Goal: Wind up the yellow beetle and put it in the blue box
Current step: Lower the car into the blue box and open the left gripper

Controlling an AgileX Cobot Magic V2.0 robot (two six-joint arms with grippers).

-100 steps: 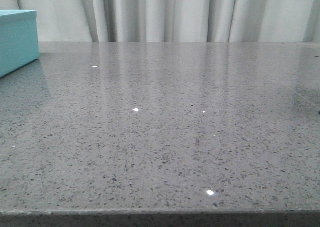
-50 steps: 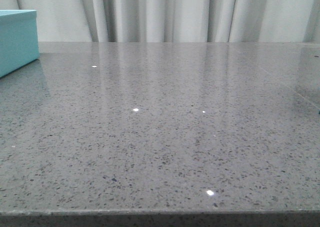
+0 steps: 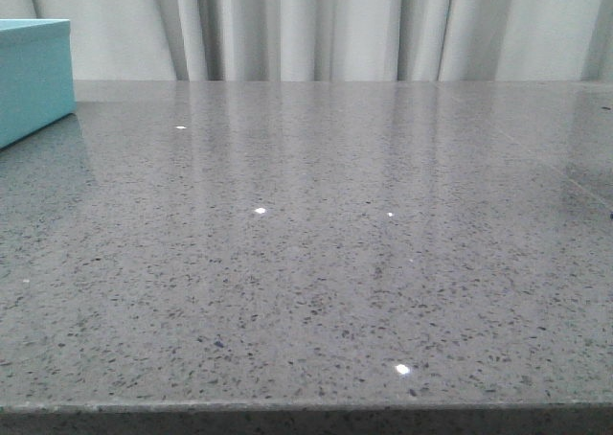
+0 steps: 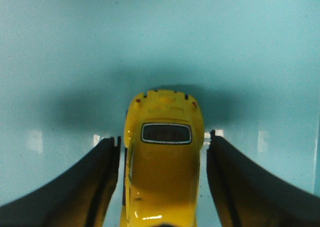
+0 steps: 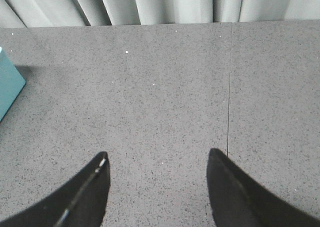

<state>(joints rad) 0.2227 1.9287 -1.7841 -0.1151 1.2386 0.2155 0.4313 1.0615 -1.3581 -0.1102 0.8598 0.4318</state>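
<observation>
My left gripper is over the blue box floor, jaws apart w/ slim gaps either side of the yellow beetle between them. Box sits at table's far left corner. Right gripper wide open, holding nothing, above bare tabletop.

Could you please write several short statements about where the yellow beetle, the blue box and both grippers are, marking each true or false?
1. The yellow beetle sits between the left gripper's fingers. True.
2. The surface around the beetle is grey stone. False: it is turquoise.
3. The right gripper holds the beetle. False: it is open and empty over the table.
4. In the front view, the blue box stands at the far left. True.
</observation>
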